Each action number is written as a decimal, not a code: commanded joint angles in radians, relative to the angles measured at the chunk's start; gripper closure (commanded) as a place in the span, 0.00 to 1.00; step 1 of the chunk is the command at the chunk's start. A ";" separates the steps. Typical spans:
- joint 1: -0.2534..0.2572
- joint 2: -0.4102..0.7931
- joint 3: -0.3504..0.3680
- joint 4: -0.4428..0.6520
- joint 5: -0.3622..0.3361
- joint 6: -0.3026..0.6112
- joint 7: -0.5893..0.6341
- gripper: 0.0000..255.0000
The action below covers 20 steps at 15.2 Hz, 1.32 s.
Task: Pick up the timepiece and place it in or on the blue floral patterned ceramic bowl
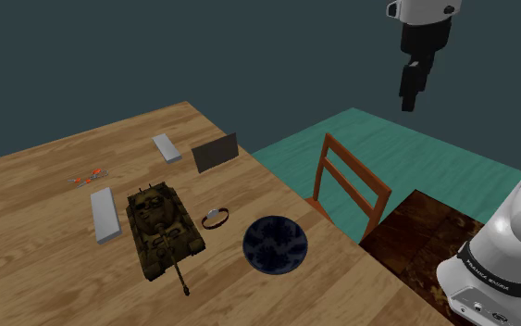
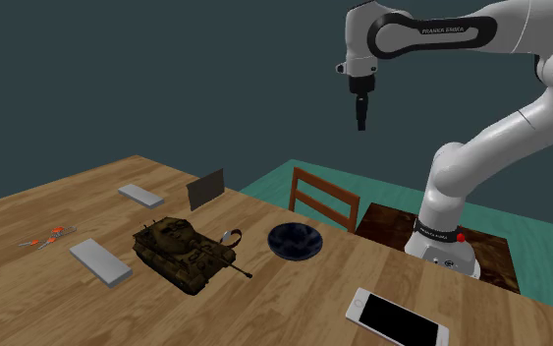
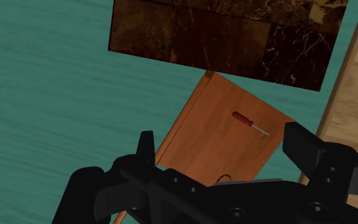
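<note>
Hand [image 1: 414, 88] hangs high over a wooden chair [image 3: 203, 137], out past the tabletop [image 1: 45, 269] edge. Its fingers are spread apart with nothing between them. Watch [image 1: 215, 218] lies flat on the wood-grain tabletop, far below the hand and toward the shoulder view's left, between a camouflage toy tank [image 1: 163, 227] and the bowl [image 1: 275, 244]. Strap curled into a small brownish loop. Bowl round, shallow, dark blue, mottled. Likely next: a long descent inward over the table edge.
</note>
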<state>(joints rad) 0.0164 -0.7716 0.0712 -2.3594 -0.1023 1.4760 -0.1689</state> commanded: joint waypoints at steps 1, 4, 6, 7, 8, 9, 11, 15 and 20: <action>0.000 0.000 0.000 0.000 0.000 0.000 0.000 0.00; 0.020 0.030 0.059 -0.022 0.039 0.065 0.071 0.00; 0.032 0.057 0.099 -0.031 0.062 0.111 0.117 0.00; 0.038 0.073 0.119 -0.033 0.072 0.133 0.141 0.00; 0.044 0.090 0.139 -0.034 0.081 0.156 0.164 0.00; 0.049 0.108 0.160 -0.034 0.089 0.179 0.187 0.00; 0.057 0.149 0.201 -0.029 0.103 0.225 0.234 0.00; 0.066 0.245 0.284 -0.004 0.114 0.315 0.331 0.00; 0.065 0.391 0.389 0.057 0.089 0.416 0.462 0.00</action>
<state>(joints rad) 0.0834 -0.4193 0.4369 -2.3224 -0.0047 1.8710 0.2622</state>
